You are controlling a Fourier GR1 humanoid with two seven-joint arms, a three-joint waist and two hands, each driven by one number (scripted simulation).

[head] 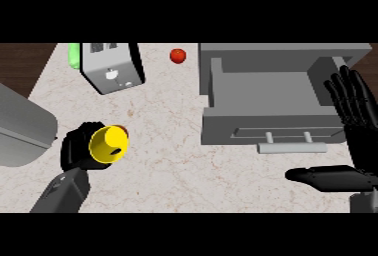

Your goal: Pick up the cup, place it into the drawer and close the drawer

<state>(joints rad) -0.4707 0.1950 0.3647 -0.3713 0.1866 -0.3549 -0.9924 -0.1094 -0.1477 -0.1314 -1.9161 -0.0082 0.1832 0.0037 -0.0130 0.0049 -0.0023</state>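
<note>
Head view shows the left hand (74, 147) with its fingers curled round the yellow cup (108, 144), the cup's mouth tipped sideways, well left of the open drawer (266, 97). The right hand (363, 145) rests at the right edge, fingers straight and upright, thumb out.

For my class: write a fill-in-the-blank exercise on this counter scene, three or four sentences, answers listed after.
The left hand has its fingers curled round the ____ cup.
The grey drawer stands ____.
The right hand rests open at the view's ____ edge.
A small red object lies between the toaster and the ____.
Missing words: yellow; open; right; drawer.
</note>
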